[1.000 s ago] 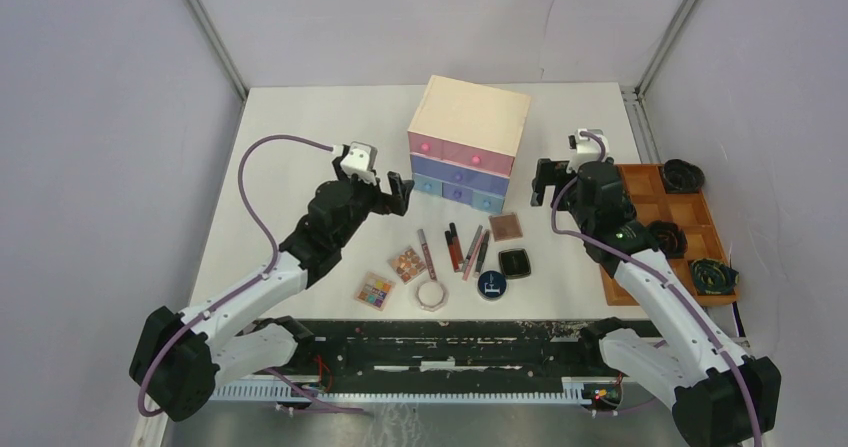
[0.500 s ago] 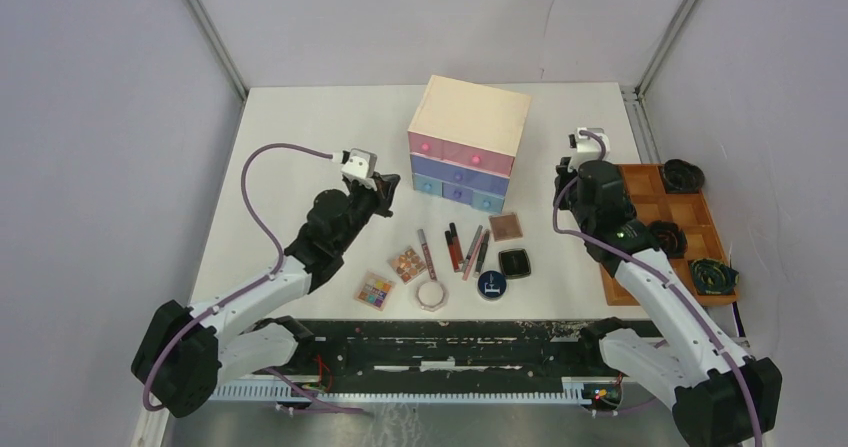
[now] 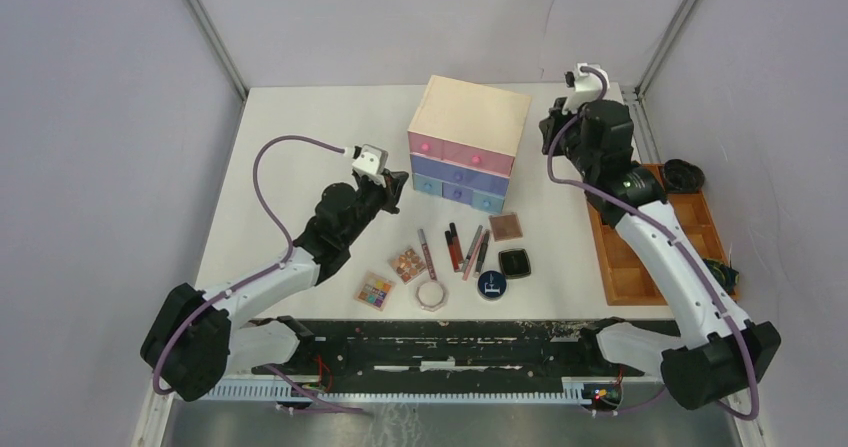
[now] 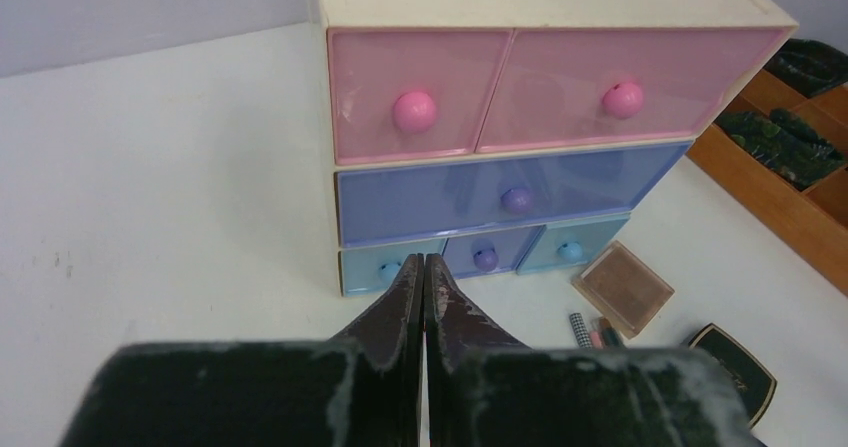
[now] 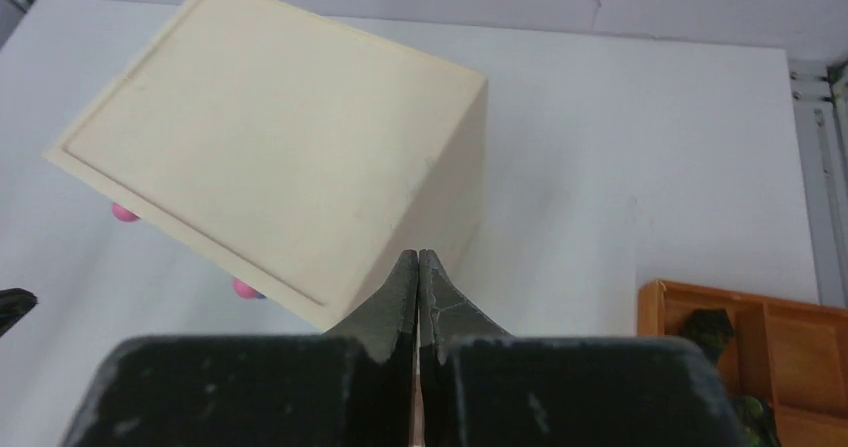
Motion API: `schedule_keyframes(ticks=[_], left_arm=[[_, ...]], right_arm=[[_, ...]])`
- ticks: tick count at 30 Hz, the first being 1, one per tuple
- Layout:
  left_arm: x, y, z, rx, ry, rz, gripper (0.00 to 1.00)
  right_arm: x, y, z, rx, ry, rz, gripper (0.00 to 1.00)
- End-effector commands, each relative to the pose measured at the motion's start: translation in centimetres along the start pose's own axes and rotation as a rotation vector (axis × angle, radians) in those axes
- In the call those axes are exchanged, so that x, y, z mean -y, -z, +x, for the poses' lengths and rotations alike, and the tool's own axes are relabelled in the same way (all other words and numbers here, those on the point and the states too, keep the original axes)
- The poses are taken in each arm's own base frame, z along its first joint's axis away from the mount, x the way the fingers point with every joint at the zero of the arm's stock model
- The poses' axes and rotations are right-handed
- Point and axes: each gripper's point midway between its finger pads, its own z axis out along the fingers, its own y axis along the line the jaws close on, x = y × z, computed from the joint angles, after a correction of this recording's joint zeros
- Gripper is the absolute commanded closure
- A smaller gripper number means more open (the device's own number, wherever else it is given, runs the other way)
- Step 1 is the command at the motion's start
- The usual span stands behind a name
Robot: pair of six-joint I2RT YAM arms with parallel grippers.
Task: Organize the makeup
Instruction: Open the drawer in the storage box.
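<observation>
The makeup lies in a loose row in front of the drawer box (image 3: 468,117): two colourful palettes (image 3: 376,290) (image 3: 407,264), slim tubes (image 3: 453,247), a brown compact (image 3: 506,227), a black compact (image 3: 514,262), a round dark-blue compact (image 3: 491,285) and a pale octagonal jar (image 3: 432,295). My left gripper (image 3: 396,189) (image 4: 423,259) is shut and empty, its tips just in front of the box's lower-left pale-blue drawer (image 4: 372,269). My right gripper (image 3: 551,132) (image 5: 417,254) is shut and empty, raised beside the box's right rear corner. The brown compact (image 4: 622,287) shows in the left wrist view.
The beige box (image 5: 270,137) has pink, purple and blue drawers, all closed (image 4: 520,87). An orange-brown compartment tray (image 3: 622,237) with dark coiled items stands at the right edge (image 5: 790,337). Grey walls close in the table on three sides.
Both grippers have closed from wide open. The right arm has lifted and swung back towards the box's right rear corner. The left gripper has edged right, closer to the drawers.
</observation>
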Motion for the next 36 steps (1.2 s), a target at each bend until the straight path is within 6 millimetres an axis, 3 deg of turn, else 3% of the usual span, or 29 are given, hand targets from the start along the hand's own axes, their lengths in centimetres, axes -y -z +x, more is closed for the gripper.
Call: schedule_keyframes(ticks=[1,10,16,23,26,36], left_arm=[[0.9,-0.4,-4.8,0.124,-0.04,0.032,0.97],[0.9,-1.1,-5.1,0.111,-0.044,0.027,0.97],[1.1,-1.6,-4.9,0.107,-0.032,0.031,0.95],[1.9,-2.4,-3.8,0.085,-0.022,0.065,0.8],[2.5,-2.8,-3.6,0.079,-0.029,0.088,0.66],[3.0,-3.9,-4.0,0.087,-0.035,0.09,0.61]], right_arm=[[-3.3,-1.3,-2.8,0.013,-0.019,-0.141,0.99],[-8.5,-6.1,-2.8,-0.044,-0.02,-0.318,0.99],[-10.0,-8.3,-1.3,-0.053,-0.011,-0.357,0.99],[-10.1,-9.4,1.5,-0.1,0.002,-0.364,0.99],[-9.6,-9.6,2.7,-0.114,0.007,-0.343,0.99],[-7.4,-10.3,7.3,-0.191,0.003,-0.232,0.99]])
